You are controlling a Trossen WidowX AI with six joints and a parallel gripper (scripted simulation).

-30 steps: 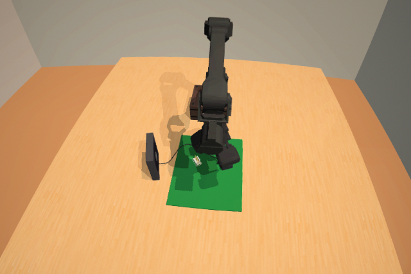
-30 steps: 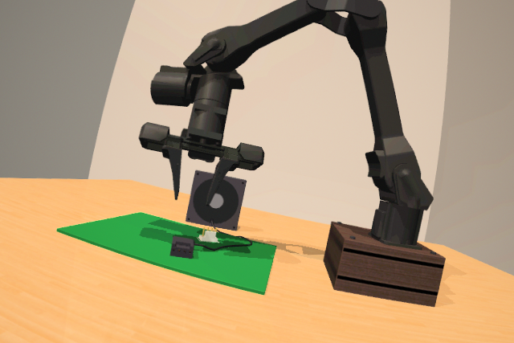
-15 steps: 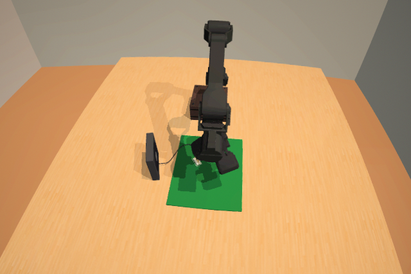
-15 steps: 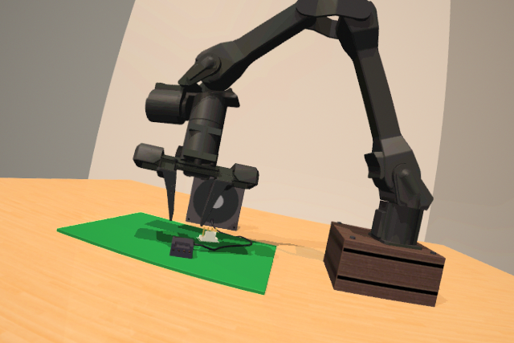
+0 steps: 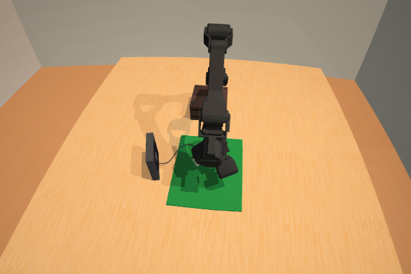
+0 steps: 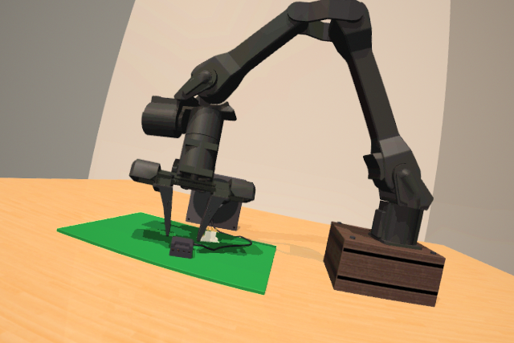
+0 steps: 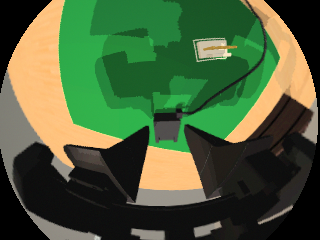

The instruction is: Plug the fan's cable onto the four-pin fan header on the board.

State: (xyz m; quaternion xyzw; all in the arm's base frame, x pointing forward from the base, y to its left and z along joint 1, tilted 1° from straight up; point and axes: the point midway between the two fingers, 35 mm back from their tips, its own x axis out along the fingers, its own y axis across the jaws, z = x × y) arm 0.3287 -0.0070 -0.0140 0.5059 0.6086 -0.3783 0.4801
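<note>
- Working the pick step: I'm bringing the gripper (image 6: 185, 234) down over the plug (image 6: 181, 247), which is lying on the green board (image 6: 124, 235), not yet seated on anything.
- In the wrist view the plug (image 7: 167, 126) is sitting right between the two fingers, a visible gap on each side. So the hand is roughly half-spread and pinching nothing.
- The four-pin header (image 7: 212, 50) is a pale block further in on the board, well apart from the plug. In the exterior view it shows as the white block (image 6: 210, 236) just beside the far fingertip.
- The cable (image 7: 250, 70) is running from the plug, curving past the header and off the board to the fan (image 5: 152, 160), which is standing on edge on the table (image 5: 298, 165) beside the board's edge.
- Arm pose: shoulder link rising from the wooden base (image 6: 384, 268), elbow folded high, forearm sloping down, wrist pointing straight down, fingertips at about plug height, close to the board.
- Next move, my read: pinch on the plug's side walls, confirm it's held square, lift, carry over to the header, align and push straight down.
- Risk: the cable is slack but short, so it may tug the plug askew during the carry.
- The far fingertip is well clear of the header; it's not touching.
</note>
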